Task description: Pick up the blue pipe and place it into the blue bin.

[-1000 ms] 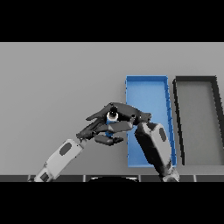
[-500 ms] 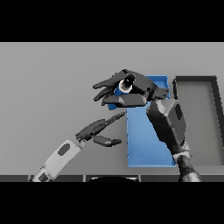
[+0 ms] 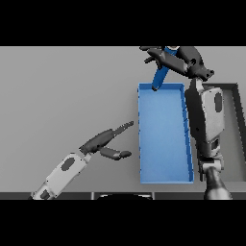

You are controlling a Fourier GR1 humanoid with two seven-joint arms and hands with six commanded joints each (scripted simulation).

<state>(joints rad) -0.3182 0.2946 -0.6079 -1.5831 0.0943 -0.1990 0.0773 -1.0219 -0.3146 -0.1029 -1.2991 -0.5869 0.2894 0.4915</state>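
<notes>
Holding the blue pipe pinched in curled fingers, the right hand should lower it past the blue bin's far edge before releasing, while the left hand rests with fingers spread.

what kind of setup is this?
Likely a tabletop sorting bench: a plain grey table, a blue bin beside a dark bin, and the right hand holding a blue pipe.

**No readable text**

No words, labels, brand marks, numbers or signs can be read anywhere in the head view. The blue bin, the blue pipe, the dark tray at the right edge and the grey counter all show plain, unmarked surfaces.
</notes>
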